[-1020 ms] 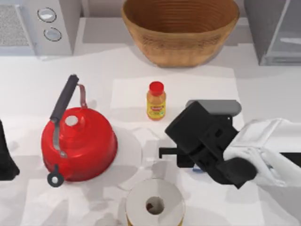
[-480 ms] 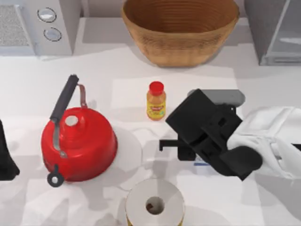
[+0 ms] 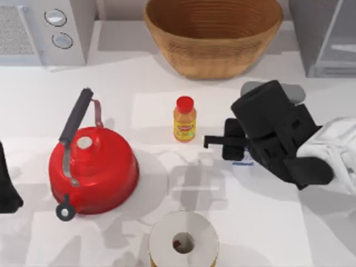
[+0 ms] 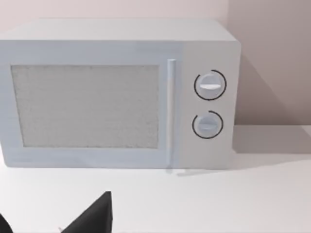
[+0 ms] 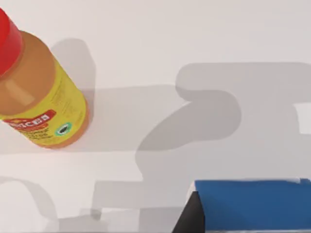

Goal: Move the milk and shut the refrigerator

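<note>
Surface: our white table (image 3: 139,78) carries pale rectangular patches and soft arm shadows.
Back edge: a microwave (image 3: 44,30) at the left, a wicker basket (image 3: 214,33) in the middle, the refrigerator (image 3: 325,36) at the right corner.
Right gripper (image 3: 236,147): we hold it right of the orange juice bottle (image 3: 184,118), closed on the milk (image 3: 243,160), whose blue top (image 5: 252,204) sits between our fingers.
Left gripper (image 3: 6,186): parked at the left edge; we cannot tell its fingers.
Front: red kettle (image 3: 92,167), paper roll (image 3: 183,240).

Bright, even light — soft grey shadows on the white table (image 3: 139,83), no glare, all sharp.
</note>
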Available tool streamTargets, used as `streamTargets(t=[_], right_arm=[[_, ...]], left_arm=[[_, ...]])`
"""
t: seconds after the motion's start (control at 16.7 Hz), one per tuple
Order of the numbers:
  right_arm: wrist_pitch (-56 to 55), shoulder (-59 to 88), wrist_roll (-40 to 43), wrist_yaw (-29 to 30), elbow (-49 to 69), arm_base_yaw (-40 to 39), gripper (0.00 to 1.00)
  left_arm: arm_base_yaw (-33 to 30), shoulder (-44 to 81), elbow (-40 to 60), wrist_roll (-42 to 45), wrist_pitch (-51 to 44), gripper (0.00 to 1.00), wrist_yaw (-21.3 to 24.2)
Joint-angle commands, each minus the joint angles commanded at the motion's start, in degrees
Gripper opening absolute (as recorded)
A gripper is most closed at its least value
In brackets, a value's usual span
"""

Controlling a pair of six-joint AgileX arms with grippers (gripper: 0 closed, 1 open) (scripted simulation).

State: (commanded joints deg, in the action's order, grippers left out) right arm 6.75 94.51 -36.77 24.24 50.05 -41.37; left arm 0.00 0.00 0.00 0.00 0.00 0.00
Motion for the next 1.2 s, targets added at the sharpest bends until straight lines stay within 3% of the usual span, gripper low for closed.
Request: streamTargets(t=[0.72, 0.96, 1.2], right_arm=[[-60.7, -5.2, 29.7, -18.0, -23.0, 33.3, 0.00], [-69.7, -7.9, 35.2, -21.6, -27.2, 39.8, 0.00], [-70.6, -8.3, 35.9, -22.0, -27.7, 40.5, 0.00]], left_arm=[[0.0, 0.0, 0.0, 0.0, 0.0, 1.00, 0.0], [0.0, 0.0, 0.0, 0.0, 0.0, 1.00, 0.0], [0.0, 0.0, 0.0, 0.0, 0.0, 1.00, 0.0]])
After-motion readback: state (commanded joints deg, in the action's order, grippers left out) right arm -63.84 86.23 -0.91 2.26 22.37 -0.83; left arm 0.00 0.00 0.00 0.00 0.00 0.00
